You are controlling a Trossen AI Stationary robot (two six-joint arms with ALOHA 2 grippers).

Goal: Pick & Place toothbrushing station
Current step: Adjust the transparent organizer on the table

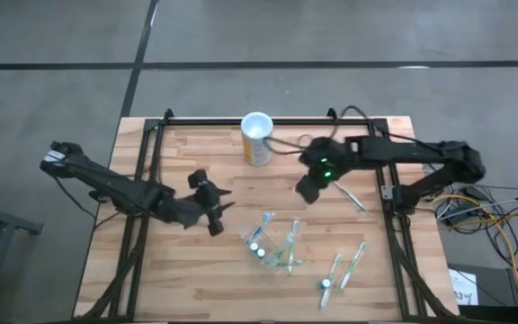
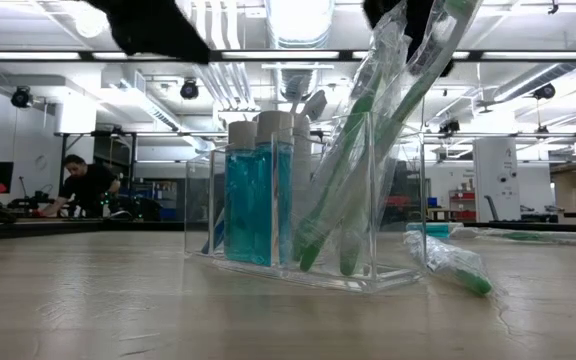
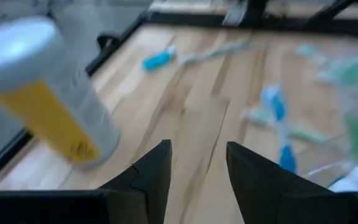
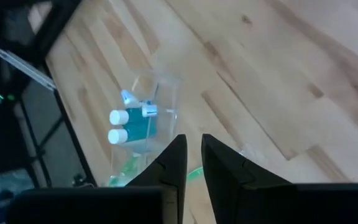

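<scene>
Toothbrushing station [image 1: 275, 247] on table, between left fingers [image 1: 216, 209] spread, right fingers [image 1: 307, 191] pressed together, untouched

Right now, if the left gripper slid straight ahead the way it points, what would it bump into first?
Probably bare wooden tabletop. The left gripper, jaws open, aims between the white-capped yellow cup and the clear plastic toothbrushing station; a pale toothbrush lies farther on. Depth is unclear.
</scene>
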